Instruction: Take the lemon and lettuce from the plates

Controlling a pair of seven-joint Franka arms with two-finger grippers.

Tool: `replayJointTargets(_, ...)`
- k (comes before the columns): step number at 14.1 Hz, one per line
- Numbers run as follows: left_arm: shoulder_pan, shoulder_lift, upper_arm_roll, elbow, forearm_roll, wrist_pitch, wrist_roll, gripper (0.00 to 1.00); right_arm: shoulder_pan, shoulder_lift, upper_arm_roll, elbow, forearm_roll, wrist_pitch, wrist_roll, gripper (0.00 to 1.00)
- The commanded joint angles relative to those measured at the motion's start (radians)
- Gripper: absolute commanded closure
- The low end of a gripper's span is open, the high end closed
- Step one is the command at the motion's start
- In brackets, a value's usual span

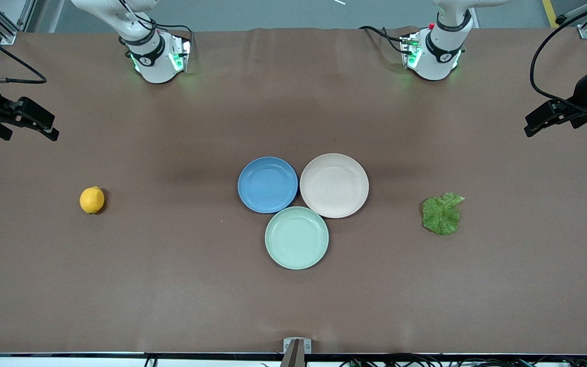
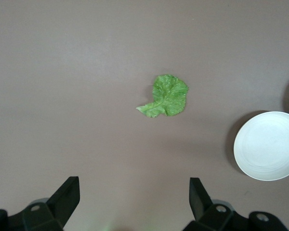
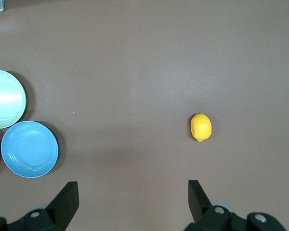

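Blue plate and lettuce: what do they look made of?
Blue plate: probably matte plastic or a fibre composite, uniform colour, soft sheen only. Lettuce: thin crinkled leaf with veins and ragged edges; real or plastic replica, can't tell.

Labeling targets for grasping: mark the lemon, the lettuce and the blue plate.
lemon [image 1: 91, 200], front view, middle of its skin
lettuce [image 1: 442, 214], front view, centre of the leaf
blue plate [image 1: 267, 184], front view, bare middle of the dish

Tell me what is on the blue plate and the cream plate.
Nothing: the blue plate and the cream plate both show bare insides. The lemon and the lettuce lie on the table. What the plates cover is hidden.
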Motion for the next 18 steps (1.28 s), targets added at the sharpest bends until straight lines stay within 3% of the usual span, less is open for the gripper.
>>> replayJointTargets(1,0.008,-0.029,0.004,-0.025,-0.031,0.001,0.025,0.00,-0.012,0.009,0.009,0.023,-0.004,-0.013,0.000,0.00)
replayJointTargets(18,0.000,-0.033,0.001,-0.016,-0.031,-0.004,0.092,0.00,-0.012,0.009,0.009,0.022,-0.031,-0.018,0.002,0.00)
